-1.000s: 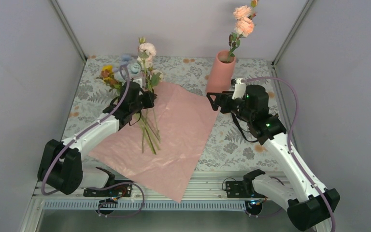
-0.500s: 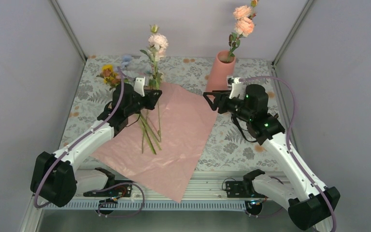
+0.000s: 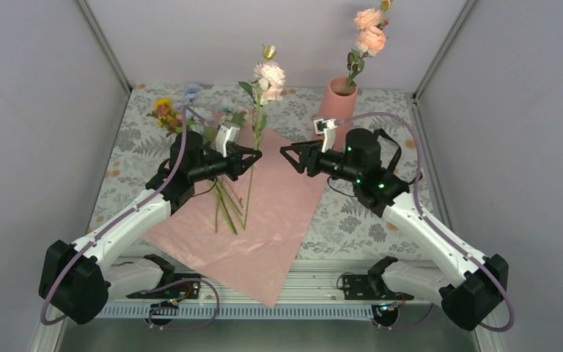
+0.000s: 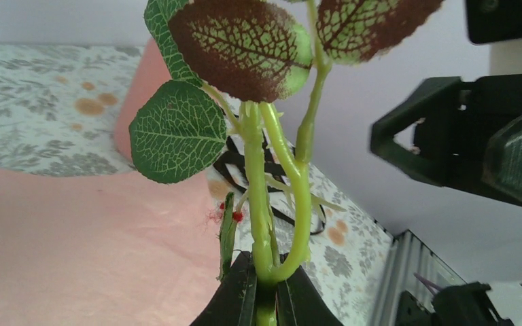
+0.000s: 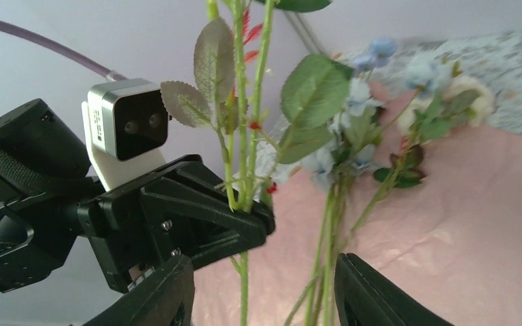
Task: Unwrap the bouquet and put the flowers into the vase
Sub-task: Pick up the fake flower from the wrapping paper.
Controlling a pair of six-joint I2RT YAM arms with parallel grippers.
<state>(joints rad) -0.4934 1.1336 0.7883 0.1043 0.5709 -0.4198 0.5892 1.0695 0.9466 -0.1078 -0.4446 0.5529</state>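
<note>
My left gripper (image 3: 255, 155) (image 4: 265, 280) is shut on the green stem (image 4: 255, 197) of a pale pink flower (image 3: 269, 74), held upright above the pink wrapping sheet (image 3: 271, 220). My right gripper (image 3: 286, 155) (image 5: 265, 299) faces it from the right, open. The held stem's lower part (image 5: 243, 285) hangs ahead of the right fingers without touching them. More flowers lie on the sheet: green stems (image 3: 223, 205), blue blooms (image 3: 192, 90) and yellow ones (image 3: 163, 106). The salmon vase (image 3: 335, 103) stands at the back right with a peach flower (image 3: 370, 33) in it.
A floral tablecloth (image 3: 352, 213) covers the table. Grey enclosure walls (image 3: 37, 88) stand on three sides. The metal rail (image 3: 315, 275) with both arm bases runs along the near edge. The sheet's near corner hangs over that rail.
My left arm has lifted the pink flower and carried it right, toward the middle. My right gripper has swung left to meet it, and its jaws have narrowed somewhat.
</note>
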